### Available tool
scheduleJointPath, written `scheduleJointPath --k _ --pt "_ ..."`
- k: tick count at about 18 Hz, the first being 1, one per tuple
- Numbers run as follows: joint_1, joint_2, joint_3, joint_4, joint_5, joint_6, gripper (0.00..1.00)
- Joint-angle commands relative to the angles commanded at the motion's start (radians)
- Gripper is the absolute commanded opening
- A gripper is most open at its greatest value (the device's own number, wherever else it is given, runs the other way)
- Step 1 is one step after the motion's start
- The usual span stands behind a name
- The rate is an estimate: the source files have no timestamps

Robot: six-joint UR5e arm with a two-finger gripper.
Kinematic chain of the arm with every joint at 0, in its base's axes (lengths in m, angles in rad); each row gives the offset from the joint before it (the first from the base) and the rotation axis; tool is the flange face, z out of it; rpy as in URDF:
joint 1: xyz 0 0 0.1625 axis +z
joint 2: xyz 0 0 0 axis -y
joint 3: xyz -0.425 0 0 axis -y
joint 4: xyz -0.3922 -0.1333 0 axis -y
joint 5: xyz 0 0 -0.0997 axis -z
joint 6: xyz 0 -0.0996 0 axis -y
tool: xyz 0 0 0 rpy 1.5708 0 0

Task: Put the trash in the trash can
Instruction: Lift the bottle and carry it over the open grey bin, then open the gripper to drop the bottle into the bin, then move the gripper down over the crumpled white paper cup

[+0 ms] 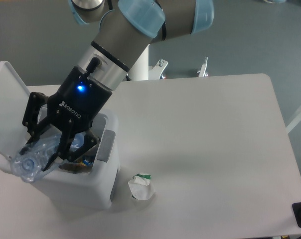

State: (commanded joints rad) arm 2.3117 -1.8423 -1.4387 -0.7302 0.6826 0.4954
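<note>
End effector: black two-finger end effector point(41, 152), closed on the crushed clear plastic bottle point(33, 157), with one finger on each side of the bottle's body.
Bottle position: tilted, with its lower end over the front left rim of the bin and its upper part over the opening. It is not released yet, and I cannot tell whether it touches the rim.
Reason for the hold: I think the side grip lets the arm carry the bottle above the opening, so that it drops inside when the fingers open.
Trash can: pale grey-white rectangular plastic bin point(85, 191) at the left of the white tabletop point(210, 149). Its flip lid point(8, 109) stands open to the left, which leaves the way in free. Some dark things lie inside, but they are not clear to me.
Second item: small crumpled white wrapper with a green mark point(141, 186), lying on the tabletop just beside the right front side of the bin, apart from the end effector.
Progress: the bottle is almost delivered; the wrapper is not yet picked.
</note>
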Motion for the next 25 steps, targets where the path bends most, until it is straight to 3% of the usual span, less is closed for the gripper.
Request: scheduleJointPath --k 2,7,11,16,22,25 --pt "0.0 0.006 -0.018 0.0 0.0 0.023 1.0" --pt "0.052 0.005 -0.009 0.0 0.0 0.025 1.0" --pt "0.175 -0.003 -0.008 -0.002 0.0 0.025 1.0" --pt "0.328 -0.07 -0.003 -0.002 0.0 0.032 1.0" --pt "0.383 -0.176 -0.019 -0.003 0.031 0.057 1.0" --pt "0.371 -0.205 -0.04 -0.006 0.162 0.06 1.0"
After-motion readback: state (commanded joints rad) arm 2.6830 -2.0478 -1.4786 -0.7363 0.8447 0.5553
